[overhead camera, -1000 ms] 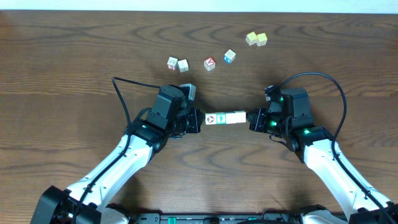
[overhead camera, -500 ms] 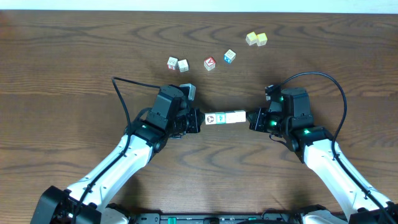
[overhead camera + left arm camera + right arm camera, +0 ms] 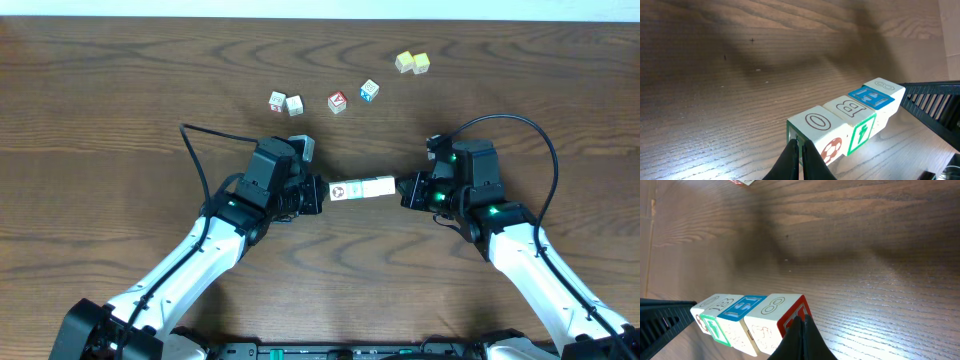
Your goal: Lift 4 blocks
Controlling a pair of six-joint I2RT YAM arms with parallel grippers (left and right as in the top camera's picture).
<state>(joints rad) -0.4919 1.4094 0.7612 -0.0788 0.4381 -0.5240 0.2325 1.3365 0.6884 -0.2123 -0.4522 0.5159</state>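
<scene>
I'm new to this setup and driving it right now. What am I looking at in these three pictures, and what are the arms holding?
Two robot arms work at a wooden table. The wide picture looks down from above. The other two come from a camera on each wrist, with that arm's own fingers at the bottom edge. The left gripper and right gripper, both shut, press from opposite ends on a row of four blocks, squeezing it between them. Six loose cubes lie further back.
</scene>
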